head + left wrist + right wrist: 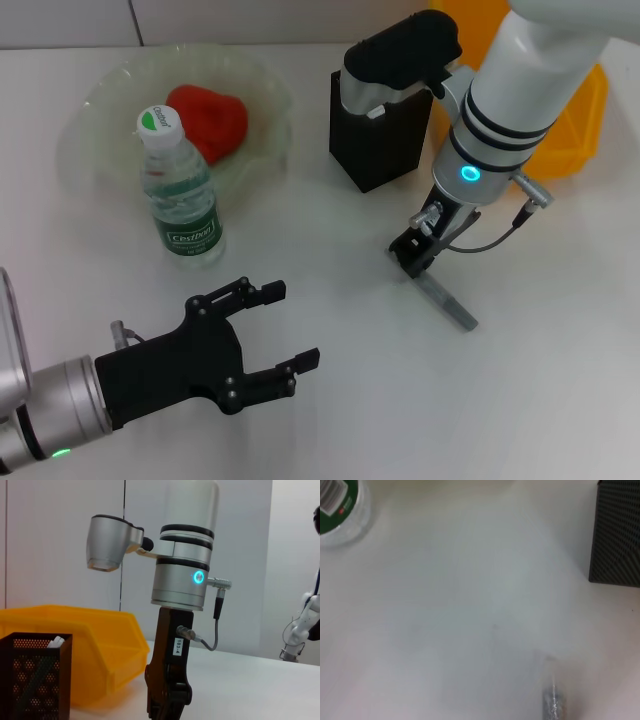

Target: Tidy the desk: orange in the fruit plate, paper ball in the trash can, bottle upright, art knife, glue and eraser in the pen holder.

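here a white desk [560,400] carries bottle [182,195] and pen holder [375,140].

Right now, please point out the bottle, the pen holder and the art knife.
bottle [186,205], head view, on its label.
pen holder [375,150], head view, on its front wall.
art knife [447,303], head view, on its grey body.

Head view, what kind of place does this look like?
Probably a lab desk set up for tidying tests: a plain white tabletop, a black mesh pen holder, and a yellow plastic bin.
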`<action>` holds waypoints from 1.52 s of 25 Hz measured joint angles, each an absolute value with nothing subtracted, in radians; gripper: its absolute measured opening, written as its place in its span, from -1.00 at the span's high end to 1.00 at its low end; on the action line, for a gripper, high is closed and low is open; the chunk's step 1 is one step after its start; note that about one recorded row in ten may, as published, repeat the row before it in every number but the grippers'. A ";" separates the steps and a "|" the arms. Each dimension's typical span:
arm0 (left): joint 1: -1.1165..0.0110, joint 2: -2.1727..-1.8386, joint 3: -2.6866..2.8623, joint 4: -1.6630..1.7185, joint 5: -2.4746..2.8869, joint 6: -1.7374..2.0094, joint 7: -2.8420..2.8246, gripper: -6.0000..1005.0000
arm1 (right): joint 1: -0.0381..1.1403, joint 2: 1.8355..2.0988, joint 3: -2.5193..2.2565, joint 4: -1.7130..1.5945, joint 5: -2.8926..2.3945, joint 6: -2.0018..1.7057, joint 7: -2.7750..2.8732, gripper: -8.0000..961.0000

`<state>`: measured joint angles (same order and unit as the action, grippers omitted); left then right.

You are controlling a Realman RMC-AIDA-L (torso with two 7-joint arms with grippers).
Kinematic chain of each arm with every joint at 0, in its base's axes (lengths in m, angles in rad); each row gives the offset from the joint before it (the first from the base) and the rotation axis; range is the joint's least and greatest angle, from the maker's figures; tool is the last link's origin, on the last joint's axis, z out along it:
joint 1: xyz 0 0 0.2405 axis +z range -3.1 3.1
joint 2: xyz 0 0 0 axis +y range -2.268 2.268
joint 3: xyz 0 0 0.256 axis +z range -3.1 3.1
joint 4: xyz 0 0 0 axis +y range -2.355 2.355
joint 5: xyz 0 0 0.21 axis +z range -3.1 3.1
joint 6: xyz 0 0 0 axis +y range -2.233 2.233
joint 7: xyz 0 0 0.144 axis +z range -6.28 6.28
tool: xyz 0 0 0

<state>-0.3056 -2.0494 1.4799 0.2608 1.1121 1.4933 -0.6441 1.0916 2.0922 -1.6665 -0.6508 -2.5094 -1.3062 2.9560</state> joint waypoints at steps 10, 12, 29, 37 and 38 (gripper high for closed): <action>-0.307 -2.051 1.480 0.266 1.112 1.494 -0.645 -0.62 | 1.056 2.093 -1.672 -0.721 -2.511 -1.334 2.951 0.81; -0.307 -2.051 1.479 0.266 1.112 1.496 -0.645 -0.62 | 1.028 2.092 -1.667 -0.780 -2.516 -1.352 2.952 0.82; -0.321 -2.055 1.473 0.270 1.112 1.503 -0.646 -0.62 | 1.006 2.093 -1.650 -0.810 -2.537 -1.379 2.956 0.60; -0.327 -2.056 1.476 0.266 1.112 1.500 -0.646 -0.62 | 1.012 2.093 -1.682 -0.803 -2.515 -1.375 2.956 0.41; -0.327 -2.056 1.476 0.266 1.112 1.500 -0.646 -0.62 | 1.013 2.093 -1.694 -0.803 -2.506 -1.373 2.956 0.41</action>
